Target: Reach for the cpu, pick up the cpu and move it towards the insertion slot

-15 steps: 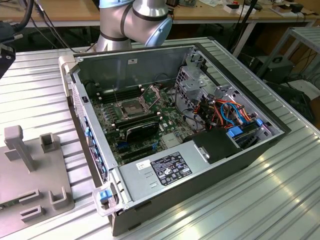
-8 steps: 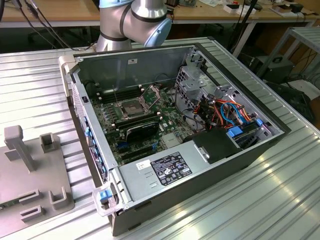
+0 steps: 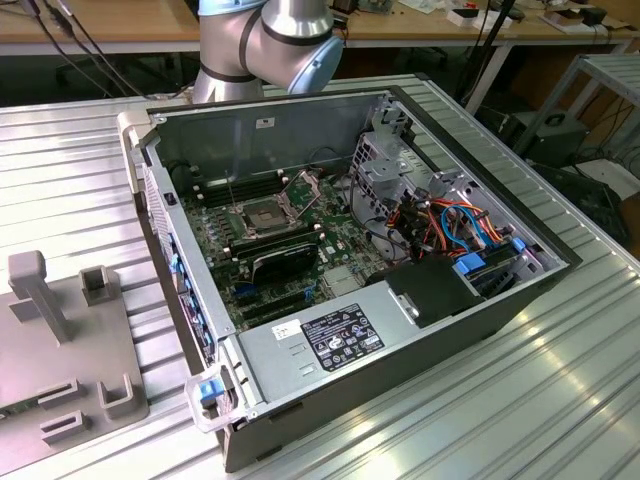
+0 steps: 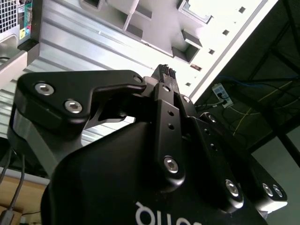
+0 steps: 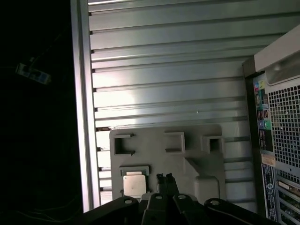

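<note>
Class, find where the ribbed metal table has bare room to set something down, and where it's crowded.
Free: the table strip on the exterior view's right of the computer case, and the wide stretch between the grey fixture, table edge and case in the first wrist view. Crowded: inside the case, and the fixture around the cpu.

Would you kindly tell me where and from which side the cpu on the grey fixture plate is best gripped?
Probably by two opposite edges, coming straight down from above. The cpu lies flat, face up, on the grey fixture plate, so only its thin rim offers purchase. The end effector points toward the plate.
</note>
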### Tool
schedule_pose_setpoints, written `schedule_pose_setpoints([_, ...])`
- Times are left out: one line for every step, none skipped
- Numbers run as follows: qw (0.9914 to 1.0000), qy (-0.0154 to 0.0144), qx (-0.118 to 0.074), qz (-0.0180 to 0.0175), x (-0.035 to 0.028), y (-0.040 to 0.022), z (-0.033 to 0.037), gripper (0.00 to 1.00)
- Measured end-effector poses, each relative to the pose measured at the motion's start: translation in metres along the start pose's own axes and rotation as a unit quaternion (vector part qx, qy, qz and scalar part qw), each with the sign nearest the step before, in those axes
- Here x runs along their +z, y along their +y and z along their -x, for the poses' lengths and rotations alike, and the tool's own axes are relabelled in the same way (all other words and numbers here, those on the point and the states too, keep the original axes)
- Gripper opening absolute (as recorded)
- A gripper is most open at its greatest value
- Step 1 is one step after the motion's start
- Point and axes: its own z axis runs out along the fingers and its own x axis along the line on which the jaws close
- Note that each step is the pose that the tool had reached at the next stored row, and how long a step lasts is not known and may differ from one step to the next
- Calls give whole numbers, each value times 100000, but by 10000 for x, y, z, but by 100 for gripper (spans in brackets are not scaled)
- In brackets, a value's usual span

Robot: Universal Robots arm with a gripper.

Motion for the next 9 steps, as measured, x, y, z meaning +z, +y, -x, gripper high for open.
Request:
schedule_pose_setpoints([100000, 4, 1, -1, 1, -2, -27, 11])
schedule_pose_setpoints([100000, 3, -4, -1, 2, -4, -42, 11])
schedule_pose_setpoints([100000, 0, -1, 2, 3, -4, -55, 11])
schedule_pose_setpoints([100000, 5, -1, -2, 3, -6, -78, 11])
schedule_pose_setpoints([100000, -1, -1, 3, 5, -8, -99, 11])
schedule_pose_setpoints([100000, 3, -1, 0, 5, -9, -115, 11])
schedule_pose_setpoints([100000, 2, -1, 0, 7, -10, -127, 11])
schedule_pose_setpoints([100000, 0, -1, 0, 8, -11, -138, 11])
schedule_pose_setpoints([100000, 4, 1, -1, 10, -12, -151, 11])
